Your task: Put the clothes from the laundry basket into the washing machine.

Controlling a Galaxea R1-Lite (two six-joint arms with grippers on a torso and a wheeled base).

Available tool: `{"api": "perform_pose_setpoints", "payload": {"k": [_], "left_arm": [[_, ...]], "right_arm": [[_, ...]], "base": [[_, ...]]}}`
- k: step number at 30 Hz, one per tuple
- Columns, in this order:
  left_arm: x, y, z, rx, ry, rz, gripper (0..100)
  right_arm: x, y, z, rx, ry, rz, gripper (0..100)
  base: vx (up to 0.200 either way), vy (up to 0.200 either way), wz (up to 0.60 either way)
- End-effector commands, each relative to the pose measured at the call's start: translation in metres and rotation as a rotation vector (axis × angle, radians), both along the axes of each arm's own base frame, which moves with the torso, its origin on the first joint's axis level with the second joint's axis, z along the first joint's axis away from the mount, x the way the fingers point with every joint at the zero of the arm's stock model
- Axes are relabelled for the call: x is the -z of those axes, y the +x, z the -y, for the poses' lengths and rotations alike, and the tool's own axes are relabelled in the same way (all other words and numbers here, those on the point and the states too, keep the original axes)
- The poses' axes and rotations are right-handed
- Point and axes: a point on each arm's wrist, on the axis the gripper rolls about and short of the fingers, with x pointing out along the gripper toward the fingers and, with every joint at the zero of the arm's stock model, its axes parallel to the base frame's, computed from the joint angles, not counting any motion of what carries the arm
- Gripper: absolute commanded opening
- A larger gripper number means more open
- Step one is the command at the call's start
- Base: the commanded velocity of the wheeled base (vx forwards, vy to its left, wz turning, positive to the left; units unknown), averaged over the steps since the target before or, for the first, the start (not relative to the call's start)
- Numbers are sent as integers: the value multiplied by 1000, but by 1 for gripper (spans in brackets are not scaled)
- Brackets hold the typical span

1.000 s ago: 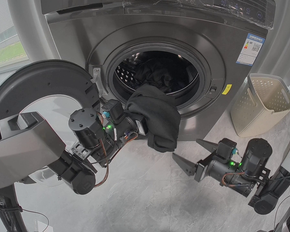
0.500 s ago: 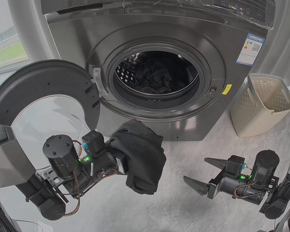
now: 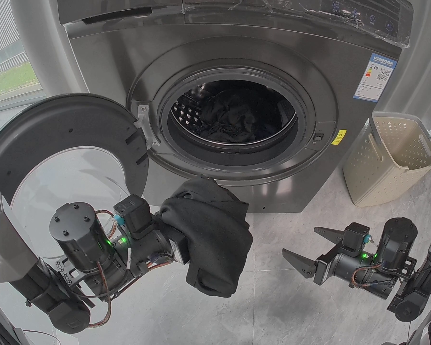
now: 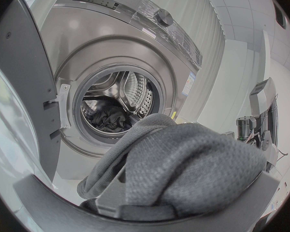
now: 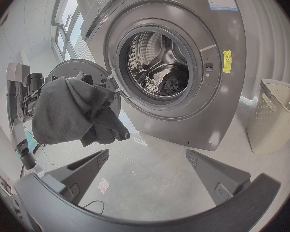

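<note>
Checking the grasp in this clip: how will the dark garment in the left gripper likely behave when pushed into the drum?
The dark garment looks floppy: it droops in folds below the grip, so it would likely sag and drag. Its loose end could catch on the washer rim. The knit looks thin, so probably light.

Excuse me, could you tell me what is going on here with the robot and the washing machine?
The robot is loading laundry. Its left gripper is shut on a dark grey garment, held in front of the washing machine, below the drum opening and not yet inside. The door stands swung open to the robot's left, and dark clothes already lie in the drum. The right gripper hangs open and empty above the floor. The beige laundry basket stands on the machine's right.
</note>
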Motion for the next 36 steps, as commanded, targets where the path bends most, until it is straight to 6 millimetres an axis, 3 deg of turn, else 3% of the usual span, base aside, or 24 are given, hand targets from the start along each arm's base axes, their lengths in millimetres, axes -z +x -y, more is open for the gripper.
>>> {"api": "perform_pose_setpoints", "payload": {"k": [1, 12, 36], "left_arm": [[0, -1, 1, 5, 1, 0, 0], [6, -4, 10, 33, 17, -12, 0], [4, -2, 11, 26, 11, -5, 0]], "right_arm": [[1, 0, 0, -1, -2, -3, 100], [1, -1, -1, -6, -3, -4, 100], [2, -3, -3, -15, -6, -8, 100]], "base": [[200, 0, 0], [200, 0, 0], [0, -17, 0]]}}
